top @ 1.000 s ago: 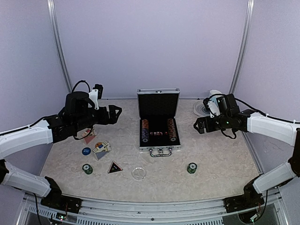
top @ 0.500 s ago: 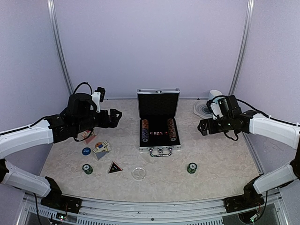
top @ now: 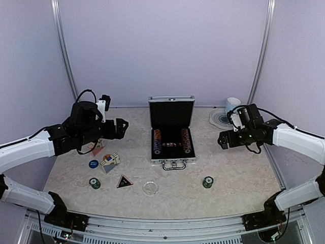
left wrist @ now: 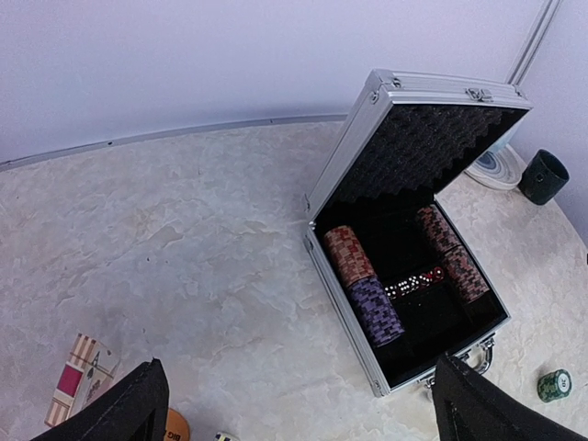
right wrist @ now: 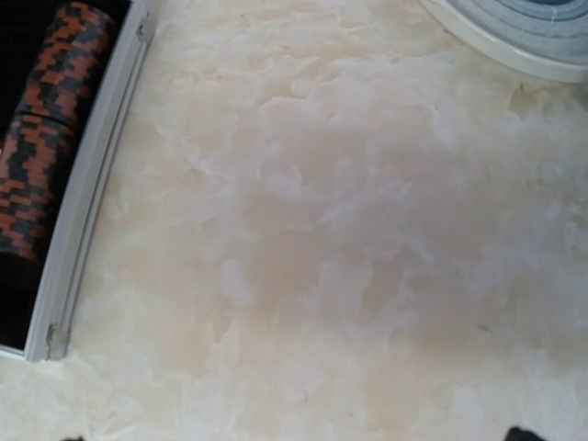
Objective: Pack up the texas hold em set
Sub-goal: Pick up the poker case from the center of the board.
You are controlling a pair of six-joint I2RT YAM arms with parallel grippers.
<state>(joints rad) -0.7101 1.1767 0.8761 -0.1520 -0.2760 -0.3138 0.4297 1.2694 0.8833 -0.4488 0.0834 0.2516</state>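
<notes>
Within the last second I drew my left hand (top: 118, 128) and right hand (top: 222, 140), both spread wide and empty, slightly outward from the open silver aluminium briefcase (top: 171, 133) standing mid-way across the bench (top: 244, 168), so the black triangle (top: 124, 181) and clear round disc (top: 150, 188) remained unpacked.

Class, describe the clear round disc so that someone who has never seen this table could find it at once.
Start at the open silver aluminium briefcase in the middle of the marbled table. Just nearer than its handle, slightly left, lies the clear round disc. Unlike the black triangle on its left and the green chip stack on its right, it is see-through.
</notes>
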